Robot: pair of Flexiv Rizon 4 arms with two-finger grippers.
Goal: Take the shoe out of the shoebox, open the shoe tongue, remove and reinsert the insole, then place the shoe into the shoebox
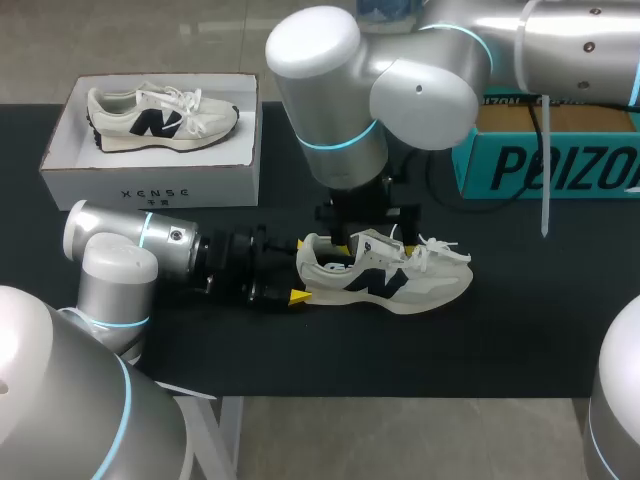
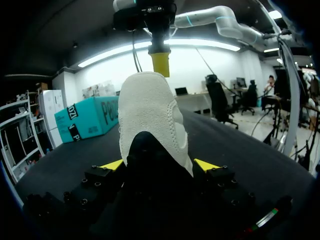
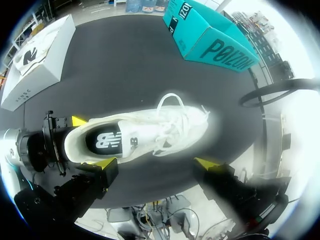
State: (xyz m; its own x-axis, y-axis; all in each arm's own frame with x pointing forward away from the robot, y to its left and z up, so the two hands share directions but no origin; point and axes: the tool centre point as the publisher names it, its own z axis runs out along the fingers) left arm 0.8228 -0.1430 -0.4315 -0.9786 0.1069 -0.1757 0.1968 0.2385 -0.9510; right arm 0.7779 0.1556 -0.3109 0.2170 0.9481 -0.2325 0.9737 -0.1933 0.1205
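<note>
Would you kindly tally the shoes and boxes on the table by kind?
Shoes: 2 (loose shoe, boxed shoe)
Boxes: 2 (white shoebox, teal box)
Total: 4

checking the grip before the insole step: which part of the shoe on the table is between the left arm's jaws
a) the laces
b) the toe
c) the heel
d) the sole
c: in the left wrist view the rounded heel of the shoe sits between the jaws of the left gripper, and the head view shows that gripper at the shoe's heel end.
</note>
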